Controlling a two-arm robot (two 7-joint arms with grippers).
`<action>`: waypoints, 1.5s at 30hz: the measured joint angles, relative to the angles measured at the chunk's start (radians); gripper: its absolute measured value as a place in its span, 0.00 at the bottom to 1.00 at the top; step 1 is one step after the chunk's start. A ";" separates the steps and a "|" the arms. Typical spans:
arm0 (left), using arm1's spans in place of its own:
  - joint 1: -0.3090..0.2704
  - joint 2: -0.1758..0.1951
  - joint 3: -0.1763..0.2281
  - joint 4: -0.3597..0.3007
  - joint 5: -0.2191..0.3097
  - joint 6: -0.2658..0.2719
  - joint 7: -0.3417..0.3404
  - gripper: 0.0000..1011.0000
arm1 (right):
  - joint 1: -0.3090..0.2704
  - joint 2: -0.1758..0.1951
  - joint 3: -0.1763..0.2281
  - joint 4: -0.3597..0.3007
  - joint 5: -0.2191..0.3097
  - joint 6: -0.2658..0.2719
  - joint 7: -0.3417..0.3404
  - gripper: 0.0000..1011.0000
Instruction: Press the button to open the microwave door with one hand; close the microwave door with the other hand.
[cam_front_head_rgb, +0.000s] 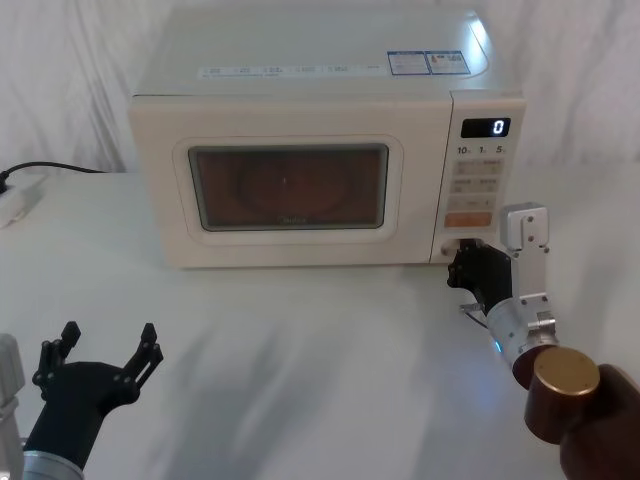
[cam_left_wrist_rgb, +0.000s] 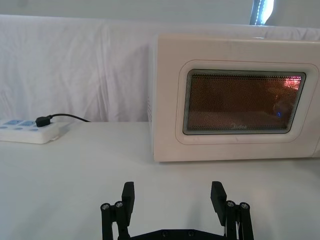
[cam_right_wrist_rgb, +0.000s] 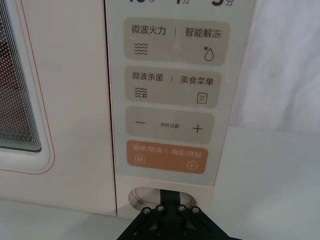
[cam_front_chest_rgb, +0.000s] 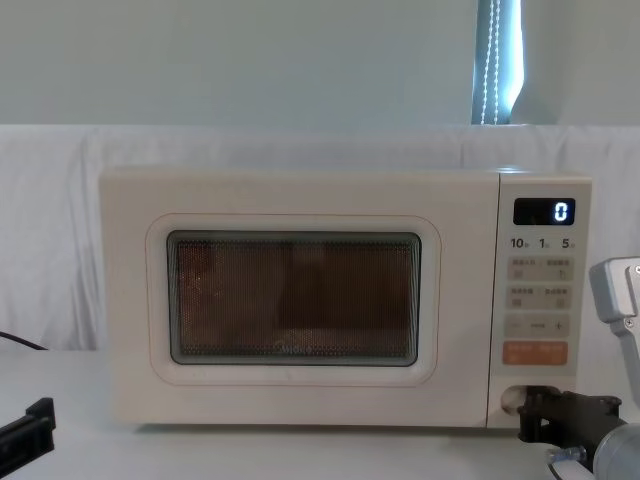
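Your one cream microwave's wide glass-windowed door (cam_front_head_rgb: 290, 185) sits shut, its cavity dim, while your right gripper (cam_right_wrist_rgb: 169, 205), jaws together, presses the cream pill-shaped button (cam_right_wrist_rgb: 145, 196) at the panel's base, and your left gripper (cam_left_wrist_rgb: 172, 200) hangs wide open, empty.

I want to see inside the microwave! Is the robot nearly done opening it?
Nothing is finished: the microwave door sits flush and shut. In hand: the right gripper, fingers together, is against the button under the orange key. Left: door popping open, then the left gripper, waiting open, pulling it wide.
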 joint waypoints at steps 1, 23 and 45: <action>0.000 0.000 0.000 0.000 0.000 0.000 0.000 0.99 | 0.000 0.000 0.000 0.001 -0.001 0.000 -0.001 0.00; 0.000 0.000 0.000 0.000 0.000 0.000 0.000 0.99 | 0.016 -0.004 0.004 0.019 -0.009 -0.004 -0.009 0.00; 0.000 0.000 0.000 0.000 0.000 0.000 0.000 0.99 | -0.102 0.003 -0.006 -0.165 0.008 0.061 0.036 0.00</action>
